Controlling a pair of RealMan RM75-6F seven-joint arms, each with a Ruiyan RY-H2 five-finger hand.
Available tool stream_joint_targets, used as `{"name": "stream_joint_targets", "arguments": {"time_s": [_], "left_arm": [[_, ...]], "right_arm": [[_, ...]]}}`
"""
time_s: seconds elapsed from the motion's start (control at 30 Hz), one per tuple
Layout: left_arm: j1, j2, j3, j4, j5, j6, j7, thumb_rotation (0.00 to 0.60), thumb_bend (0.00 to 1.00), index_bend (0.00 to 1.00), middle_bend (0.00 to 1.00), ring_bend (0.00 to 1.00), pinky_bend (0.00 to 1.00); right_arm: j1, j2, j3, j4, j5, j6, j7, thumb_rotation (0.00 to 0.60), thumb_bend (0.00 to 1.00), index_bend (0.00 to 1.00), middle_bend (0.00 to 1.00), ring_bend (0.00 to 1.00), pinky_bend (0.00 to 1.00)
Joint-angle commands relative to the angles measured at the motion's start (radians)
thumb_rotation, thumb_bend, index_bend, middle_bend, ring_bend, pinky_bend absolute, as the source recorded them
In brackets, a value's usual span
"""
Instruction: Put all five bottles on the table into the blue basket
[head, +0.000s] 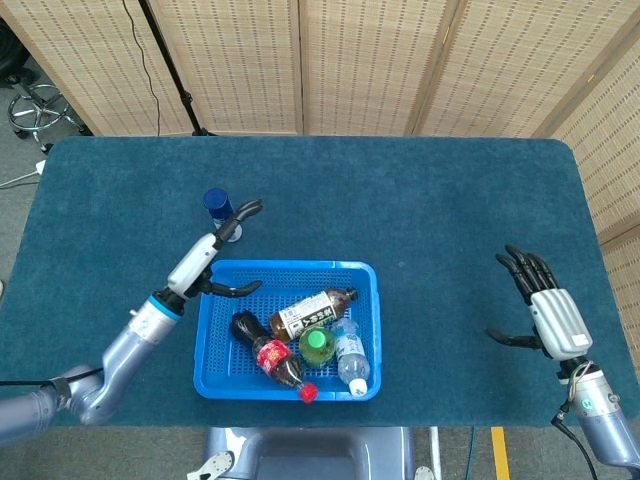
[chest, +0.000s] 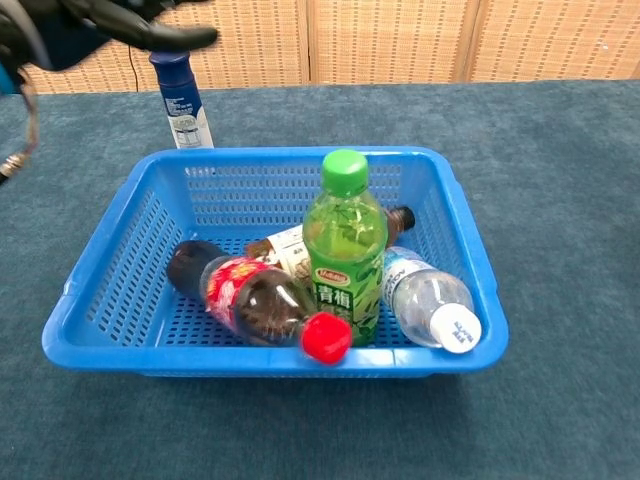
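The blue basket (head: 220, 375) (chest: 470, 250) sits at the table's near middle. In it lie the tea bottle (head: 310, 308) (chest: 285, 247), a cola bottle (head: 268, 358) (chest: 250, 303) and a clear water bottle (head: 352, 354) (chest: 430, 300); a green-capped bottle (head: 318, 345) (chest: 345, 250) stands upright among them. A blue-capped bottle (head: 218, 208) (chest: 183, 100) stands on the table just beyond the basket's far left corner. My left hand (head: 205, 260) (chest: 120, 25) hovers open above the basket's left rim, beside that bottle, holding nothing. My right hand (head: 545, 305) is open at the far right.
Woven folding screens stand behind the blue-covered table (head: 420, 200). A tripod leg and a stool base (head: 35, 110) are on the floor at the far left.
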Motion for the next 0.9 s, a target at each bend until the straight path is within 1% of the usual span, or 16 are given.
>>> {"name": "stream_joint_targets", "arguments": {"time_s": [0.03,0.07,0.1,0.17,0.23,0.27,0.33,0.43,0.57,0.7,0.73,0.9], "left_arm": [[0.083,0.071,-0.033,0.020,-0.061,0.087,-0.054,0.600,0.24,0.00,0.00,0.00,0.00],[0.087,0.075,-0.035,0.024,-0.070,0.088,-0.058,0.600,0.21,0.00,0.00,0.00,0.00],[0.101,0.081,-0.043,0.043,-0.105,0.085,-0.059,0.600,0.20,0.00,0.00,0.00,0.00],[0.115,0.076,-0.055,0.077,-0.163,0.076,-0.028,0.600,0.09,0.00,0.00,0.00,0.00],[0.126,0.064,-0.067,0.109,-0.228,0.052,0.001,0.600,0.03,0.00,0.00,0.00,0.00],[0.130,0.057,-0.070,0.123,-0.255,0.036,0.003,0.600,0.02,0.00,0.00,0.00,0.00],[0.134,0.043,-0.072,0.160,-0.299,-0.006,0.005,0.600,0.01,0.00,0.00,0.00,0.00],[0.123,0.015,-0.070,0.223,-0.338,-0.078,0.005,0.600,0.01,0.00,0.00,0.00,0.00],[0.092,-0.039,-0.066,0.322,-0.349,-0.172,-0.015,0.600,0.01,0.00,0.00,0.00,0.00],[0.050,-0.117,-0.069,0.448,-0.352,-0.236,0.002,0.600,0.01,0.00,0.00,0.00,0.00],[0.015,-0.160,-0.075,0.502,-0.366,-0.300,0.001,0.600,0.01,0.00,0.00,0.00,0.00],[-0.042,-0.252,-0.102,0.641,-0.370,-0.368,-0.023,0.600,0.01,0.00,0.00,0.00,0.00]], "right_arm": [[0.000,0.001,-0.002,-0.004,-0.005,0.002,-0.001,0.600,0.00,0.01,0.00,0.00,0.00],[0.000,0.001,-0.002,-0.005,-0.005,0.002,-0.002,0.600,0.00,0.01,0.00,0.00,0.00],[0.000,0.001,-0.003,-0.006,-0.007,0.001,-0.002,0.600,0.00,0.01,0.00,0.00,0.00],[0.001,0.002,-0.004,-0.007,-0.008,0.000,-0.001,0.600,0.00,0.01,0.00,0.00,0.00],[0.002,0.001,-0.005,-0.008,-0.009,-0.003,0.000,0.600,0.00,0.01,0.00,0.00,0.00],[0.003,0.001,-0.005,-0.008,-0.010,-0.004,0.000,0.600,0.00,0.01,0.00,0.00,0.00],[0.005,0.000,-0.007,-0.008,-0.012,-0.008,0.000,0.600,0.00,0.01,0.00,0.00,0.00],[0.008,-0.002,-0.009,-0.007,-0.015,-0.013,0.001,0.600,0.00,0.01,0.00,0.00,0.00],[0.010,-0.004,-0.010,-0.005,-0.014,-0.020,0.000,0.600,0.00,0.01,0.00,0.00,0.00],[0.012,-0.006,-0.010,-0.004,-0.010,-0.024,-0.003,0.600,0.00,0.01,0.00,0.00,0.00],[0.013,-0.006,-0.009,-0.002,-0.004,-0.029,-0.004,0.600,0.00,0.01,0.00,0.00,0.00],[0.016,-0.008,-0.007,0.005,0.006,-0.040,-0.001,0.600,0.00,0.01,0.00,0.00,0.00]]}}
